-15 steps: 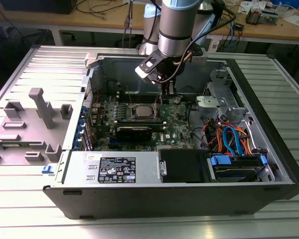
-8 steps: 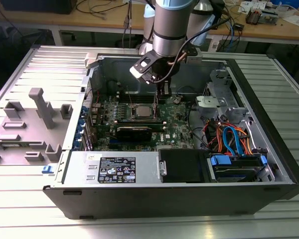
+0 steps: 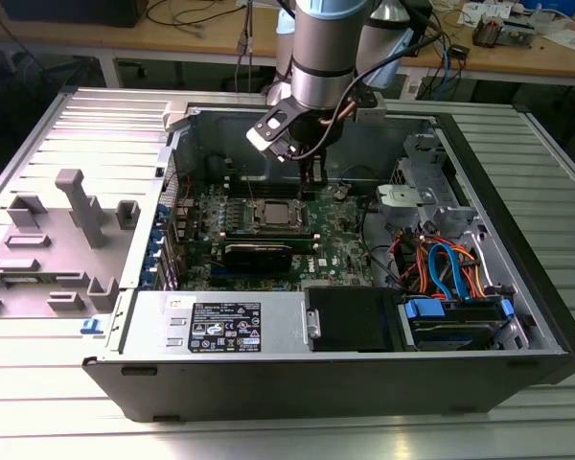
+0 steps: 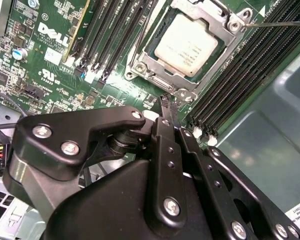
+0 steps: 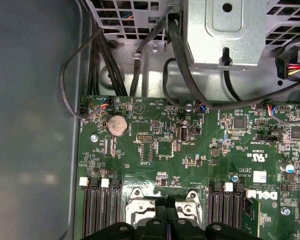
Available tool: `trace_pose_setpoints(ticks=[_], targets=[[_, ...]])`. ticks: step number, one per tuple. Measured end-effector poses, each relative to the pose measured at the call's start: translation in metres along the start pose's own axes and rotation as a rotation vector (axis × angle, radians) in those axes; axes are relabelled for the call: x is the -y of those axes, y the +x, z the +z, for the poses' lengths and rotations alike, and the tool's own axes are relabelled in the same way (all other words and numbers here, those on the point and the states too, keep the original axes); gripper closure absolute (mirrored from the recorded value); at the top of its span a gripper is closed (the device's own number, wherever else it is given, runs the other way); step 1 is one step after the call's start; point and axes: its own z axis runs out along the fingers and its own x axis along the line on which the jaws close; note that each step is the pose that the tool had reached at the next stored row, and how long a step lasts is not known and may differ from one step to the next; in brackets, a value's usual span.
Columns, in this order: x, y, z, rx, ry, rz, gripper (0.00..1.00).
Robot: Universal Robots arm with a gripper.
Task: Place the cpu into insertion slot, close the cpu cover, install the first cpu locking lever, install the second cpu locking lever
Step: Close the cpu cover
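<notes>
Open computer case (image 3: 268, 331) lies on the slatted worktop (image 3: 57, 402), centre of the exterior view. The arm comes down from the upper centre of that view into the case.

Claw (image 4: 166, 106): closed, its 2 fingers (image 4: 162, 130) pressed together, nothing seen between them. The tip sits just beside 1 edge of the insertion slot (image 4: 138, 64), over the green motherboard (image 5: 165, 150); contact with the board cannot be told.

Cpu (image 4: 186, 45): seated flat in the insertion slot, silver top facing up, at the centre of the exterior view.

Cpu cover (image 4: 217, 24): lying down flat around the cpu, which shows through its window.

1 thin wire lever (image 4: 277, 22) runs out from a corner of the slot across the black memory slots (image 4: 240, 70); whether it is latched cannot be told.

Grey plastic fixtures (image 3: 77, 206) stand on the worktop at the exterior view's left
</notes>
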Motion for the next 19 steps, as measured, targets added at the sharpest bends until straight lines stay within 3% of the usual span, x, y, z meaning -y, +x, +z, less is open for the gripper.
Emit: trace_pose_setpoints(ticks=[9, 13, 19], targets=[[0.0215, 0.0009, 0.0022, -0.0002, -0.0038, 0.000, 0.89], [0.0374, 0.0017, 0.0053, -0.0004, -0.0040, 0.000, 0.89], [0.0506, 0.0023, 0.0127, -0.0004, -0.0039, 0.000, 0.89]])
